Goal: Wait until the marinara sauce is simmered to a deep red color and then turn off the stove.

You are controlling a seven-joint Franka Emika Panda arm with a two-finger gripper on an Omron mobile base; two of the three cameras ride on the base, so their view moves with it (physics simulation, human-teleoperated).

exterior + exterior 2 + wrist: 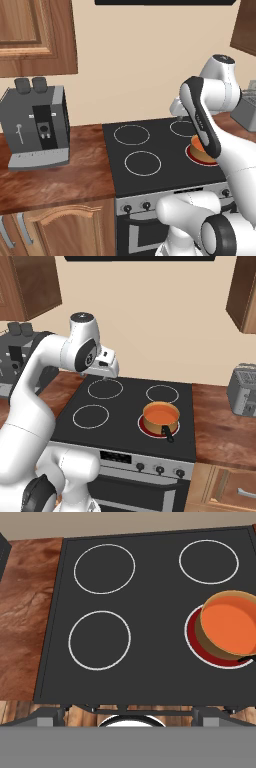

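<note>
I had the gripper (106,375) parked high over the back of the stove (125,421), looking down on the cooktop. Couldn't tell the jaw state: the fingertips were too small in the right base view, hidden behind the arm in the left base view, and not resolvable at the bottom of the hand view. Nothing visibly held.

The marinara sauce (230,624) sat in the saucepan (161,417) on the front-right burner (197,643). Its surface was smooth and read orange, not deep red. That burner glowed red around the pan base; the other three rings were plain white on black glass. The pan's dark handle (167,433) pointed toward the front panel. In the left base view the arm covered most of the pan, leaving a sliver of sauce (197,144) showing.

The knobs (159,469) ran along the silver front panel, well below the hand. The coffee machine (36,127) stood on the counter (55,182) left of the stove, with a toaster (243,390) on the right.
</note>
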